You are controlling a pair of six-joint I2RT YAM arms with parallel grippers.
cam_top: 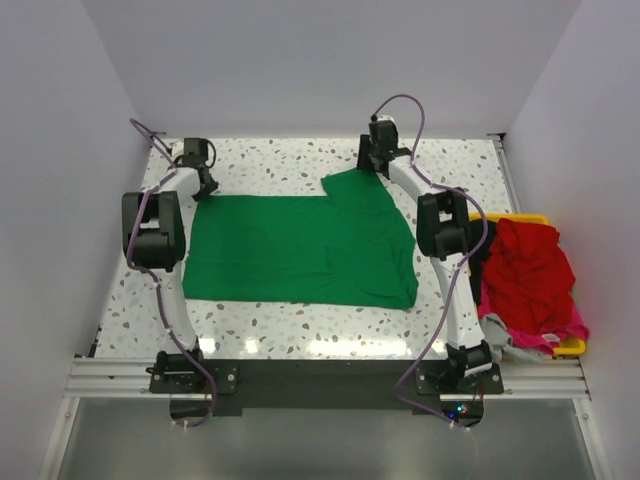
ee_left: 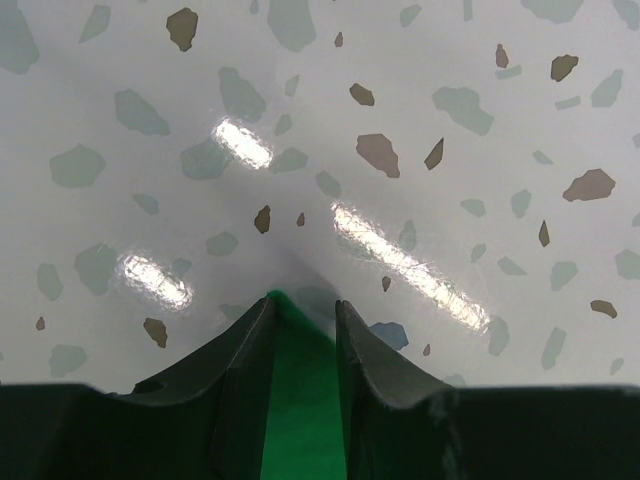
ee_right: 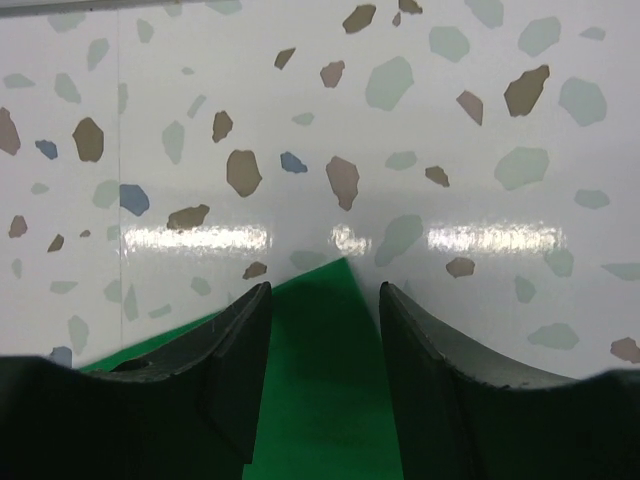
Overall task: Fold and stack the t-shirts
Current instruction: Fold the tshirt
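Since the counter (cam_top: 280, 330) carries the green t-shirt (cam_top: 300, 250) spread flat at mid-frame, a fold seems only set up; other t-shirts (cam_top: 530, 265) sit heaped in the yellow bin (cam_top: 570, 347) at right. The left hand (ee_left: 302, 305), jaws narrowly apart, straddles the upper-left corner; the right hand (ee_right: 325, 290), wider open, straddles the upper-right sleeve tip. Next, both must pinch shut and lift together.

No lettering, label, brand or number can be read, not on the green t-shirt (cam_top: 300, 250), the yellow bin (cam_top: 572, 348) or the speckled tabletop (cam_top: 280, 165) (anything finer is too small to tell).
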